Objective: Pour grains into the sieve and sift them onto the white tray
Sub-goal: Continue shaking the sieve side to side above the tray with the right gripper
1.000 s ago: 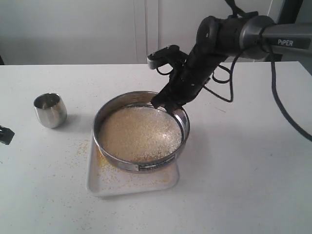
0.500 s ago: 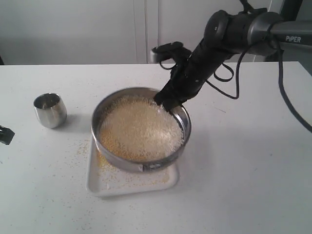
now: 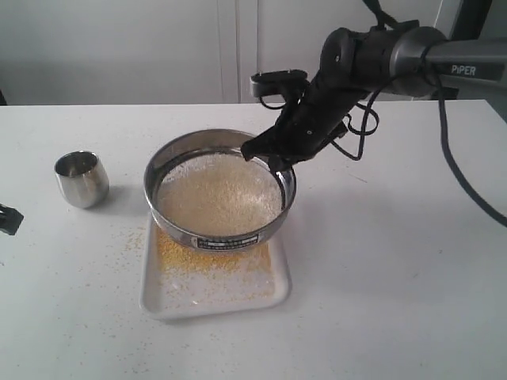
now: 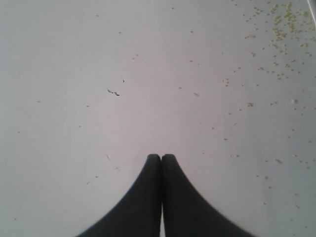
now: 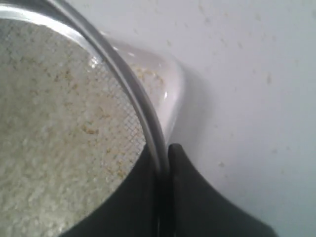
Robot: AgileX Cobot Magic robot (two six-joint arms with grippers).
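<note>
The round steel sieve (image 3: pixel 218 190) hangs lifted over the far end of the white tray (image 3: pixel 215 301), its label facing the camera. Pale grains (image 3: pixel 218 194) fill its mesh, and yellow grains (image 3: pixel 210 265) lie scattered on the tray below. My right gripper (image 3: pixel 268 156) is shut on the sieve's far right rim (image 5: pixel 148 126), one finger inside and one outside the wall. A corner of the tray (image 5: pixel 170 89) shows beneath the sieve (image 5: pixel 59 128) in the right wrist view. My left gripper (image 4: pixel 161 157) is shut on nothing above the bare table, at the far left edge (image 3: pixel 8 218).
A small rounded steel cup (image 3: pixel 81 179) stands on the table left of the sieve. Loose yellow grains (image 4: pixel 276 29) are strewn on the table (image 3: pixel 396 261) around the tray's left side. A black cable loops from the right arm.
The sieve has swung back and to the left with my right gripper, baring the tray's near half. More yellow grains now lie on the tray. The left gripper has not moved.
</note>
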